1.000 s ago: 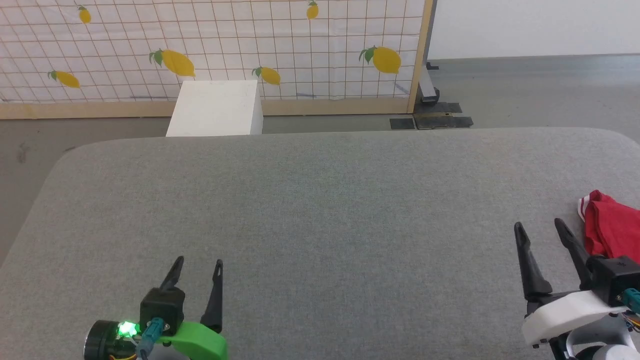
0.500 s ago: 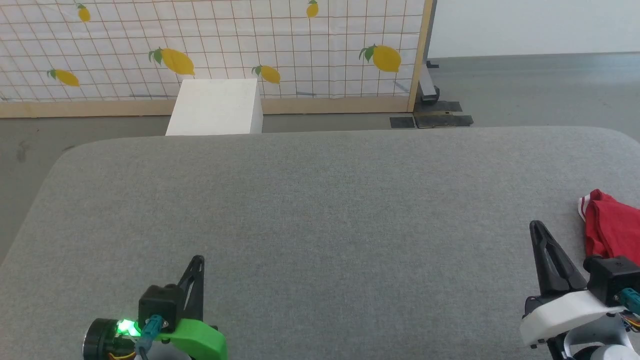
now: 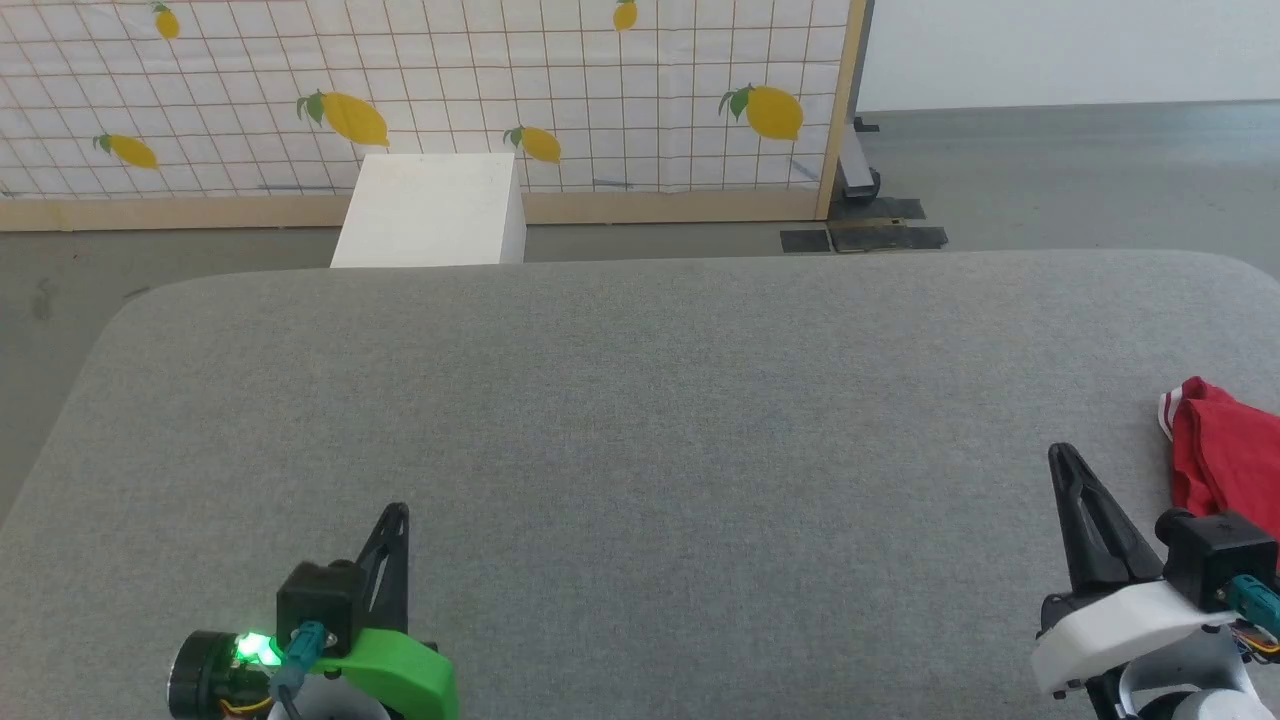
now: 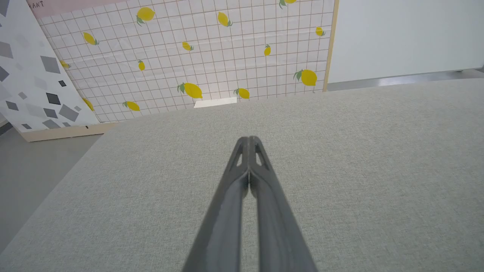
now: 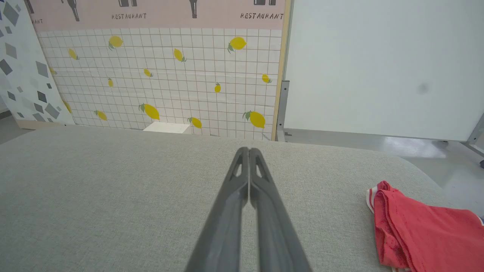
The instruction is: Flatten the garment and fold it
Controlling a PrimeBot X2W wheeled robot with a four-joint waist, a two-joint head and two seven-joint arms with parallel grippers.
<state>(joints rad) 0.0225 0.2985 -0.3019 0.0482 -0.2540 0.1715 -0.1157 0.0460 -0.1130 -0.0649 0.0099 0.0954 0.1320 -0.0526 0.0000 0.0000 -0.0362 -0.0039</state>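
Note:
The garment [image 3: 1225, 455] is a crumpled red heap with a bit of red-white striped trim, lying at the right edge of the grey padded table [image 3: 640, 420]. In the right wrist view the garment [image 5: 419, 226] sits low at the right, cut off by the frame. My right gripper [image 3: 1062, 455] is shut and empty, just left of the heap without touching it; its fingertips [image 5: 249, 151] press together. My left gripper [image 3: 398, 512] hovers at the table's near left, also shut on nothing, fingers [image 4: 249, 139] closed over bare fabric.
A white box [image 3: 432, 212] stands on the floor beyond the table's far edge. Behind it is a lemon-print grid screen [image 3: 500, 90] with a wooden frame. Grey floor [image 3: 1080, 180] lies past the table's rounded far right corner.
Both grippers went from open to shut, on nothing. The arms have barely moved, and the garment lies as before.

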